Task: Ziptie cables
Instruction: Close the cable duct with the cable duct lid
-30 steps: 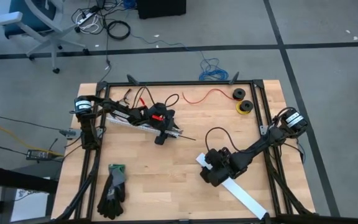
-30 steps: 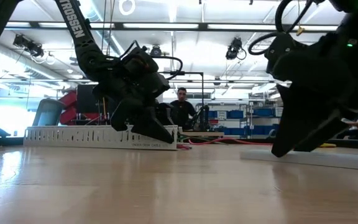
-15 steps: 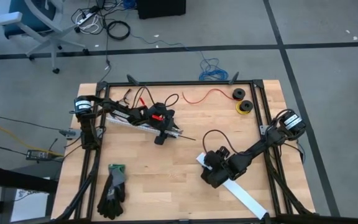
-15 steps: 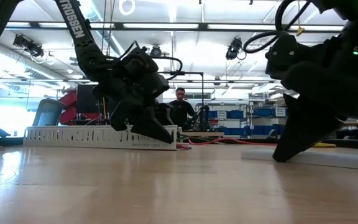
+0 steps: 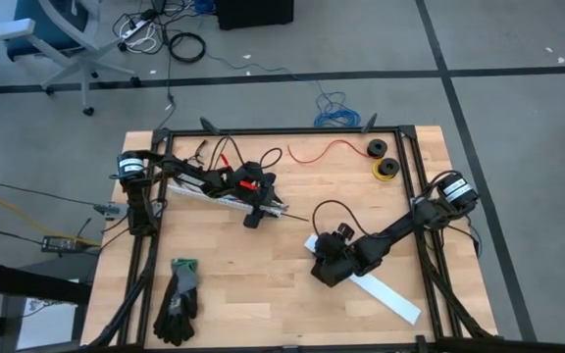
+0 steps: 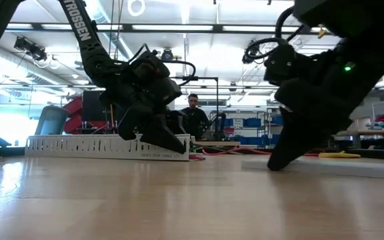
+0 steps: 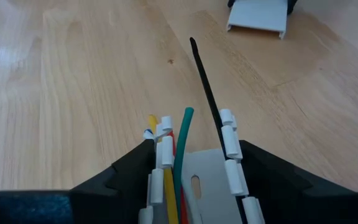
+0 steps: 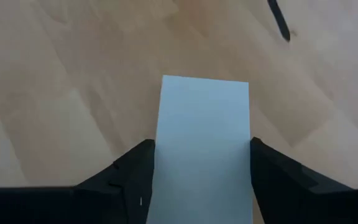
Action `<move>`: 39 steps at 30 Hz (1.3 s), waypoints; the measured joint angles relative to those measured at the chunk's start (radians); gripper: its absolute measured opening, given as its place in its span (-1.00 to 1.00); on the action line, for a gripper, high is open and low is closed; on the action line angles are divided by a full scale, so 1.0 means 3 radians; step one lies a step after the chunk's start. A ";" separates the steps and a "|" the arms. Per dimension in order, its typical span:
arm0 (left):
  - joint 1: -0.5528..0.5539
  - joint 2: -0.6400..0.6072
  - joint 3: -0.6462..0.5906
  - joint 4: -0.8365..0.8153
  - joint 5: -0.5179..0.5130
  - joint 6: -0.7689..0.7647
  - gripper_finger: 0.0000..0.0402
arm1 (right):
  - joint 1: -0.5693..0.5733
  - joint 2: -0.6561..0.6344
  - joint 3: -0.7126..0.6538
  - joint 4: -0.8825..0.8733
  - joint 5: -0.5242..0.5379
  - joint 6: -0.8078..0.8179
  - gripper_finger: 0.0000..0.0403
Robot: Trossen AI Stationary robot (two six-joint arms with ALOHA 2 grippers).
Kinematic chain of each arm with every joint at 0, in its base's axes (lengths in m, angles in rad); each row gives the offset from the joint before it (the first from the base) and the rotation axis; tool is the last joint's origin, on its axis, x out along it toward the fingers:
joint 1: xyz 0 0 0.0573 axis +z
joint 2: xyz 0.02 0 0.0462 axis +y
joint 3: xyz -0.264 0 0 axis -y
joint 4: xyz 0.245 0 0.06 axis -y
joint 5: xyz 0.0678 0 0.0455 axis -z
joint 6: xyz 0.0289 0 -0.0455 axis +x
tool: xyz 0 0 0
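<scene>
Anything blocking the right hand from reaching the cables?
Nothing visible on the bare wood between them. The right hand straddles the white cover strip; the cables lie in the slotted channel, which the left hand straddles.

One tabletop [image 5: 263, 284] carries two robot arms, each with one hand: left hand [image 5: 253, 211], right hand [image 5: 324, 267]. One white slotted channel [image 5: 214, 199], one flat white cover strip [image 5: 385, 294], one pair of gloves [image 5: 178, 299], two tape rolls [image 5: 381, 159], one loose red wire [image 5: 327, 149], one black zip tie [image 7: 205, 84]. One person [image 6: 193, 117] behind.
</scene>
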 joint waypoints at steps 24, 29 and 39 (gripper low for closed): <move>-0.0001 0.0001 0.0000 -0.0002 0.0011 0.0003 0.12 | -0.0224 -0.0337 -0.0012 0.0198 0.0371 -0.0708 0.08; -0.0001 0.0003 0.0000 -0.0013 0.0156 0.0004 0.12 | -0.0362 -0.0421 -0.0010 0.0320 0.0371 -0.0943 0.10; -0.0005 0.0005 -0.0004 -0.0017 0.0271 0.0003 0.12 | -0.0878 -0.0426 -0.0005 0.1102 -0.0163 -0.1943 0.12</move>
